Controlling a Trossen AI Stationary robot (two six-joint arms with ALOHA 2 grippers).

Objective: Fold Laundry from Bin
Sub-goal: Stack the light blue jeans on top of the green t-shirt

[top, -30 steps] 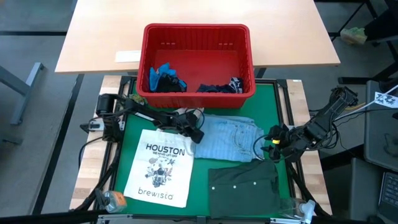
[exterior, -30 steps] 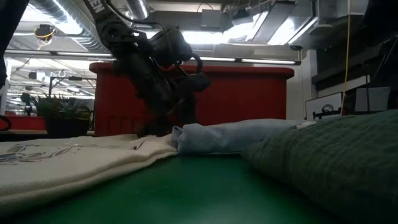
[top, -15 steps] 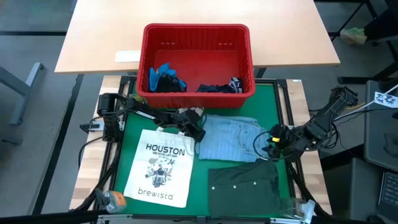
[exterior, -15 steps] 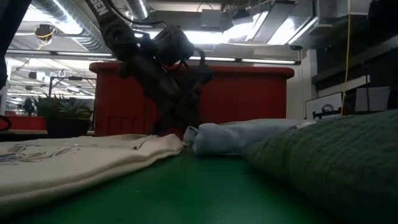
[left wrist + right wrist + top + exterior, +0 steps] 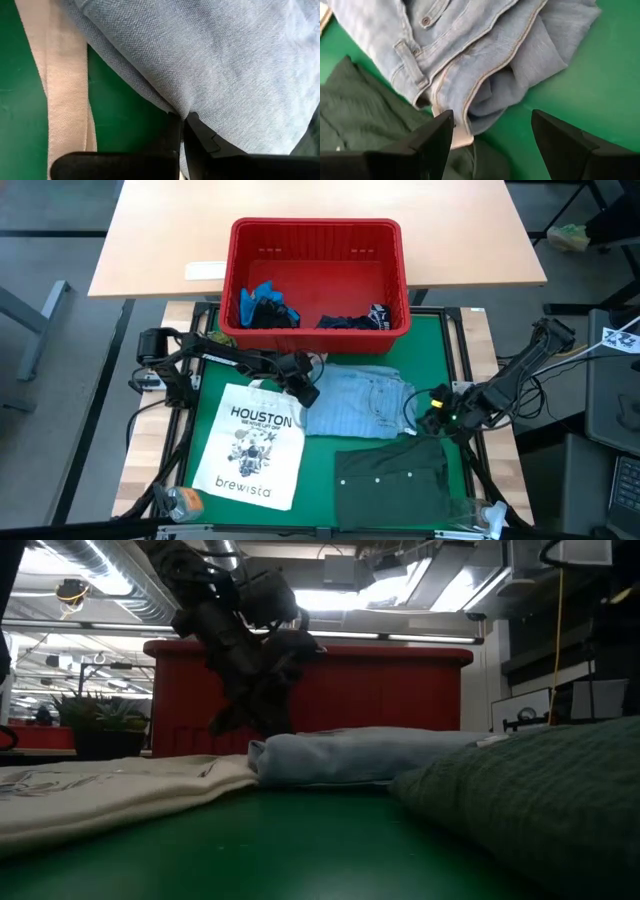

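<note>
Denim edge pulled left, pinched btwn left fingers (image 5: 175,131).

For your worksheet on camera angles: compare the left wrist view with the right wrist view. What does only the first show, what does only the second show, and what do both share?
Only the left wrist view shows the left gripper, jaws shut on an edge of the denim garment, and a cream strap of the tote bag beside it.

Only the right wrist view shows the denim's button, seams and belt loop, and the right gripper with jaws open above the denim's bunched end.

Both share the light blue denim, the dark green garment and the green mat.
</note>
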